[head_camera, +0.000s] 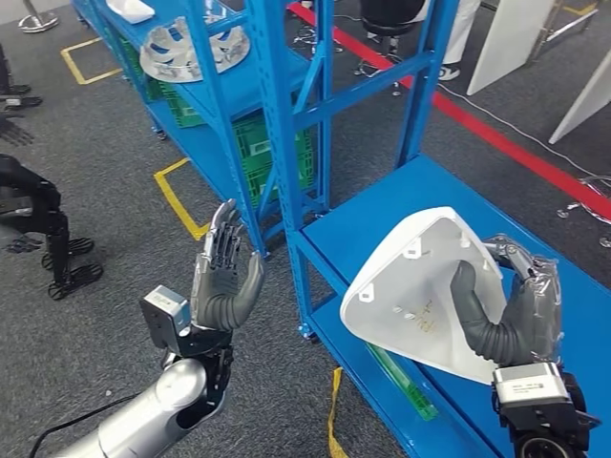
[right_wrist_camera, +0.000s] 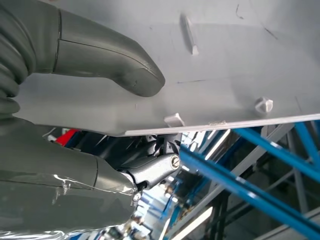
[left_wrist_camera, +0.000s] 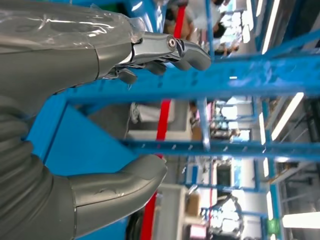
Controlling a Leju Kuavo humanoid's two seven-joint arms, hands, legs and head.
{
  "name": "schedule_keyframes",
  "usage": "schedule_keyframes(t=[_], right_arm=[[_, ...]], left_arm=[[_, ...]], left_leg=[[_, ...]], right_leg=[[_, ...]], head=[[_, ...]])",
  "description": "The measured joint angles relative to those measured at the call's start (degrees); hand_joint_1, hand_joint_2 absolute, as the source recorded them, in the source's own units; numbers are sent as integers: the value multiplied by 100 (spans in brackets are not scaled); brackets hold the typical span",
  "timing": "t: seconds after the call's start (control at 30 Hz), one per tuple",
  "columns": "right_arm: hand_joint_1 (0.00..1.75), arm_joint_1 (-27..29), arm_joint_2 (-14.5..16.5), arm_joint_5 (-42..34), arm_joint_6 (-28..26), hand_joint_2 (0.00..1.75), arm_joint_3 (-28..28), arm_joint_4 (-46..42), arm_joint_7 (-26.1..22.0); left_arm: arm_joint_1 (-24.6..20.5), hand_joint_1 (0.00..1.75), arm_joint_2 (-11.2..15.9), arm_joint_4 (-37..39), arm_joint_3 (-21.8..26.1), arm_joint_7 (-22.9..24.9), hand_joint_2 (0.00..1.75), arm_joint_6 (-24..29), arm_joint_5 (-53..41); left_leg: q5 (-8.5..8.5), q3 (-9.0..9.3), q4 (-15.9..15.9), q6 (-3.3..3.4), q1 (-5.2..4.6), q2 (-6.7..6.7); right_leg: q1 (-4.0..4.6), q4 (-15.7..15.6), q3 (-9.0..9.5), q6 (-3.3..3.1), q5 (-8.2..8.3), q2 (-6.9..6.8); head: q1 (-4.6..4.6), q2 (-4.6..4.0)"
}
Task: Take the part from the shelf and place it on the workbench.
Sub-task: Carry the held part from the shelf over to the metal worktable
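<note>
The part [head_camera: 414, 286] is a white rounded-triangular plastic shell, tilted with its inner side toward me, above the blue shelf [head_camera: 374, 215]. My right hand [head_camera: 516, 305] grips its right edge, thumb on the inner face and fingers behind. In the right wrist view the thumb [right_wrist_camera: 109, 60] presses the part's pale face [right_wrist_camera: 226, 65] with fingers [right_wrist_camera: 151, 170] under its edge. My left hand [head_camera: 223, 272] is raised, fingers apart and holding nothing, left of the blue shelf post [head_camera: 281, 143]. The left wrist view shows its fingers [left_wrist_camera: 166, 50] and thumb [left_wrist_camera: 117, 185] spread.
A blue shelf [head_camera: 244, 86] behind the post carries a silver part [head_camera: 191, 48] and a white piece [head_camera: 130, 10], with green crates [head_camera: 263, 153] below. Yellow floor tape [head_camera: 177, 200] and a red line [head_camera: 504, 143] mark the grey floor. A person's legs [head_camera: 453, 38] stand at the back.
</note>
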Motion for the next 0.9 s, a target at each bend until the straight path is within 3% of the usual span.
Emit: schedule_keyframes(t=[0.07, 0.1, 0.13, 0.17, 0.2, 0.23, 0.3, 0.37, 0.43, 0.47, 0.53, 0.6, 0.67, 0.7, 0.73, 0.8, 0.87, 0.9], right_arm=[[175, -9, -8, -1, 1, 175, 7, 0, -1], [175, -5, -11, -1, 0, 175, 13, 1, -1], [175, 1, -14, -2, 1, 175, 20, 2, 3], [175, 7, -15, -2, 1, 175, 27, 3, 5], [175, 7, -15, -2, 0, 175, 32, 3, 4], [175, 6, -15, -2, 0, 175, 36, 3, 4], [175, 2, -18, -2, 0, 175, 41, 3, 4], [175, -2, -23, -3, 0, 175, 48, 3, 3], [175, -9, -26, -10, 6, 175, 57, 3, 5], [175, -17, -27, -18, 19, 175, 63, 4, 7], [175, -35, -26, -45, 51, 175, 70, 3, 8], [175, -36, -26, -85, 78, 175, 78, 5, -3], [175, -33, -26, -129, 89, 175, 87, 14, -23], [175, -33, -26, -149, 88, 175, 92, 20, -32], [175, -35, -26, -169, 87, 175, 97, 25, -37], [175, -38, -26, -205, 85, 175, 108, 31, -50], [175, -40, -26, -241, 76, 175, 117, 32, -69], [175, -39, -26, -254, 72, 175, 121, 32, -78]], left_arm=[[-3, 0, -3, -4, -1, 0, 175, 5, -5], [-4, 0, -8, -4, -2, 3, 175, 7, -5], [1, 0, -12, -4, -2, 3, 175, 7, -6], [6, 0, -14, -4, -3, 3, 175, 7, -7], [10, 0, -14, -4, -3, 3, 175, 7, -7], [12, 0, -14, -4, -3, 3, 175, 7, -7], [11, 0, -14, -4, -3, 3, 175, 7, -7], [5, 0, -13, -4, -4, 3, 175, 7, -8], [12, 0, -8, -4, -6, 3, 175, 7, -9], [21, 0, -2, -4, -7, 1, 175, 7, -9], [21, 0, 9, -4, -8, -7, 175, 7, -11], [15, 0, 8, -4, -10, -18, 175, 7, -11], [31, 0, 5, -4, -11, -25, 175, 15, -10], [40, 0, 7, -4, -11, -27, 175, 21, -8], [44, 0, 9, -4, -11, -30, 175, 27, -4], [37, 0, 12, -4, -11, -40, 175, 31, 13], [17, 0, 11, -4, -12, -64, 175, 31, 32], [8, 0, 11, -4, -13, -76, 175, 31, 40]], left_leg=[[19, 46, -45, 15, 48, -137], [17, 52, -44, 24, 58, -209], [15, 56, -42, 28, 65, -291], [12, 61, -37, 26, 73, -378], [5, 68, -27, 15, 86, -469], [-9, 80, -8, -6, 105, -564], [-51, 77, 61, -73, 139, -738], [-65, 11, 131, -145, 165, -885], [-33, -54, 140, -217, 194, -1022], [-37, -74, 157, -250, 201, -1007], [-195, -227, 446, -301, 185, -742], [-515, -621, 1175, -340, 183, -388], [-669, -968, 1765, -351, 198, -270], [-595, -988, 1765, -342, 200, -251], [-428, -883, 1532, -321, 197, -227], [-61, -465, 717, -252, 143, -16], [74, -208, 205, -181, 62, 170], [54, -192, 149, -159, 32, 173]], right_leg=[[-31, 612, -269, 41, -317, 368], [-42, 1030, -470, 57, -491, 481], [-52, 1377, -650, 76, -599, 528], [-65, 1551, -759, 94, -603, 544], [-82, 1485, -754, 111, -484, 552], [-105, 1188, -637, 130, -261, 578], [-166, 389, -287, 170, 130, 826], [-197, -10, -87, 144, 206, 1053], [-172, -47, -48, 59, 187, 995], [-164, -64, -35, 21, 200, 922], [-168, -111, 2, -45, 217, 772], [-145, -126, 16, -88, 206, 607], [-115, -125, 21, -119, 183, 435], [-103, -125, 29, -126, 170, 354], [-93, -125, 44, -129, 155, 278], [-69, -126, 86, -114, 112, 140], [-46, -130, 115, -75, 70, 26], [-39, -135, 125, -49, 51, -30]], head=[[46, 0], [69, 0], [87, 0], [91, 0], [94, 0], [96, 0], [113, 0], [127, 0], [121, 0], [117, 0], [68, 0], [18, 0], [7, 0], [2, 0], [-5, 0], [-10, 0], [-7, 0], [-3, 0]])
